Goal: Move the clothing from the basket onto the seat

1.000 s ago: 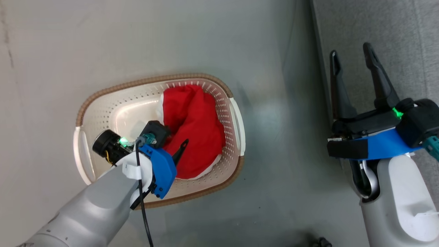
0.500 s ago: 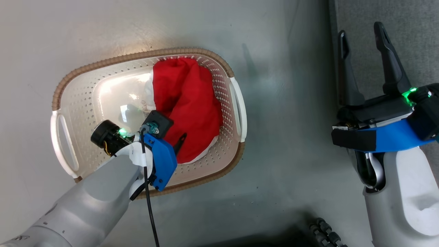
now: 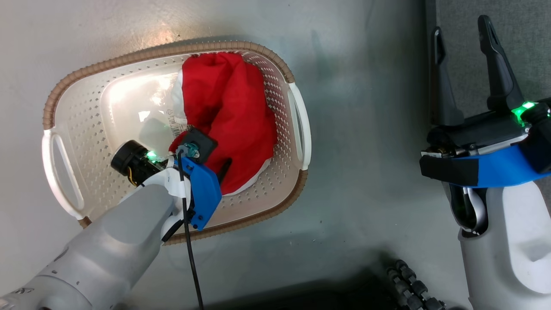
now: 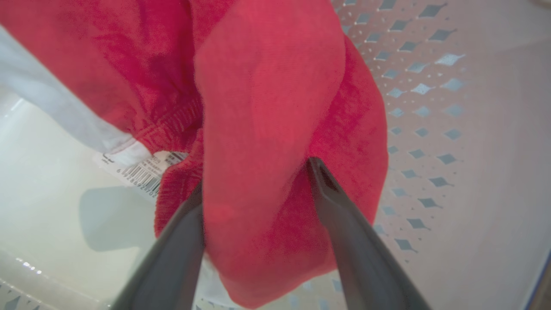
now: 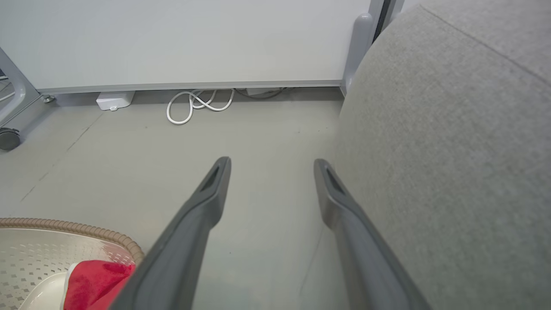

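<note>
My left pincer [image 4: 256, 174] has sunk into the basket [image 3: 129, 56], jaws wide astride a fold of the clothing [image 3: 228, 112] lying there, ready to pinch; my right pincer [image 3: 460, 25] idles wide beside the seat [image 5: 452, 150].

Soft matt clothing [image 3: 228, 107]; glossy perforated plastic basket [image 3: 107, 129]

Bright, even light falls from above. It glares white off the glossy bottom of the cream-white perforated plastic basket [image 3: 99, 142] and leaves a pale sheen on the grey floor [image 3: 353, 129] at the far side. The basket's soft shadow lies to its right. Close to the lens, the red fabric clothing [image 4: 267, 107] looks soft, and the left tool [image 4: 256, 176] throws a faint grey shadow on the basket's bottom. The right tool [image 5: 271, 163] blurs toward the near edge.
</note>
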Controlling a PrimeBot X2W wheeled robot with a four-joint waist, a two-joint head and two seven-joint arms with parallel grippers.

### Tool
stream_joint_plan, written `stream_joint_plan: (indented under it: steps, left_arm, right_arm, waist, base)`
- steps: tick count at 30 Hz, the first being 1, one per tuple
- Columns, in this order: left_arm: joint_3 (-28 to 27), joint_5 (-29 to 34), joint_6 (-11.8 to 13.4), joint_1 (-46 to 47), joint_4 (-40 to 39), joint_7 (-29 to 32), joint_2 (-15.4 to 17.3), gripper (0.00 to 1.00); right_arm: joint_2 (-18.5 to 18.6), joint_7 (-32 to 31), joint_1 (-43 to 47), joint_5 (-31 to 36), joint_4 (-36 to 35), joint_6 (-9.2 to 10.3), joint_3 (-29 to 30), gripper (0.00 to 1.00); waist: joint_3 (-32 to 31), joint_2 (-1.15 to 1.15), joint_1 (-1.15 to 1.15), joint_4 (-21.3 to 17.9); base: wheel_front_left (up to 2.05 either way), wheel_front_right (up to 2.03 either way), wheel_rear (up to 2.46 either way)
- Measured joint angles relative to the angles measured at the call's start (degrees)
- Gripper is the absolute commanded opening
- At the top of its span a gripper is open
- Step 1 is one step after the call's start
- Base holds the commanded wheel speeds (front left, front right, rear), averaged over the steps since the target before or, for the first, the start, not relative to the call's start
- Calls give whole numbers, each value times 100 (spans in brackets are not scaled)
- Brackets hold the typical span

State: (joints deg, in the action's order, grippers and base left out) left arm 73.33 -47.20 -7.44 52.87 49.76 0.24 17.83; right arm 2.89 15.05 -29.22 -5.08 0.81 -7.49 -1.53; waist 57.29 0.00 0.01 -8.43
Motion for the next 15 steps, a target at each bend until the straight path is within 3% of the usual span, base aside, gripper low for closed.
stream_joint_plan:
  steps: [2, 3, 4, 6, 15]
  left_arm:
    - [0, 78, 0, 9, -14, 20, 1, 100]
    - [-1, 91, 0, 9, -18, 22, 2, 51]
    - [0, 102, 0, 11, -22, 23, 3, 22]
    - [-1, 156, 0, 12, -45, 42, 8, 0]
    - [0, 192, 0, 4, -194, 35, -1, 0]
  right_arm:
    - [0, 0, -1, -1, -2, 0, -1, 100]
    - [0, 0, -2, -3, -3, 0, -1, 100]
    - [0, 0, -2, -9, -2, 0, -1, 100]
    - [0, -1, -4, -11, 3, 0, -5, 100]
    - [0, -1, -4, -37, 66, 0, 8, 100]
  waist:
    - [28, 0, 0, -6]
    - [37, 0, 0, -10]
    - [44, 0, 0, -13]
    - [46, 0, 0, -23]
    - [-65, 0, 0, -26]
  base:
    - [0, 0, 0]
    - [0, 0, 0]
    - [0, 0, 0]
    - [0, 0, 0]
    - [0, 0, 0]
